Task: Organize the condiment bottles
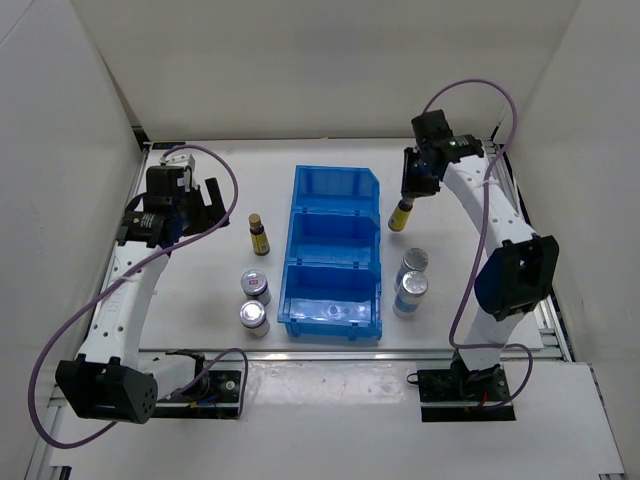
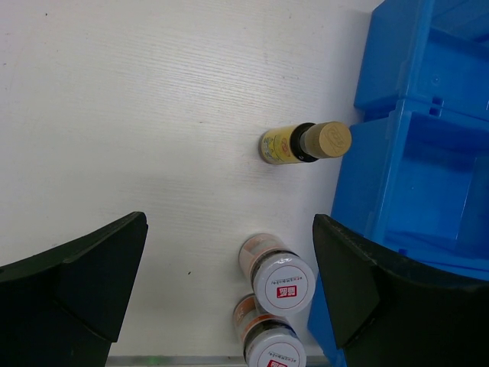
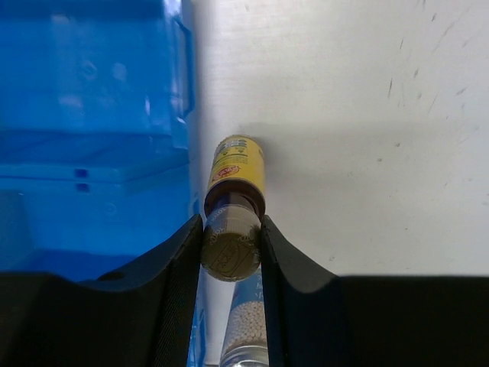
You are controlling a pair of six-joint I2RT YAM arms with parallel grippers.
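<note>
My right gripper (image 1: 408,198) is shut on the cap of a slim amber bottle (image 1: 399,217), (image 3: 236,174) just right of the blue bin (image 1: 336,250); whether it touches the table I cannot tell. The second amber bottle (image 1: 259,234), (image 2: 304,143) stands left of the bin. Two short silver-lidded jars with red marks (image 1: 256,286), (image 1: 253,318) stand below it, also in the left wrist view (image 2: 280,277), (image 2: 269,345). Two taller silver-lidded cylinders (image 1: 413,265), (image 1: 410,292) stand right of the bin. My left gripper (image 1: 205,205), (image 2: 229,267) is open and empty, above the table left of the jars.
The blue three-compartment bin shows in both wrist views (image 2: 412,153), (image 3: 92,130); its compartments look empty. White walls enclose the table on the left, back and right. Cables loop from both arms.
</note>
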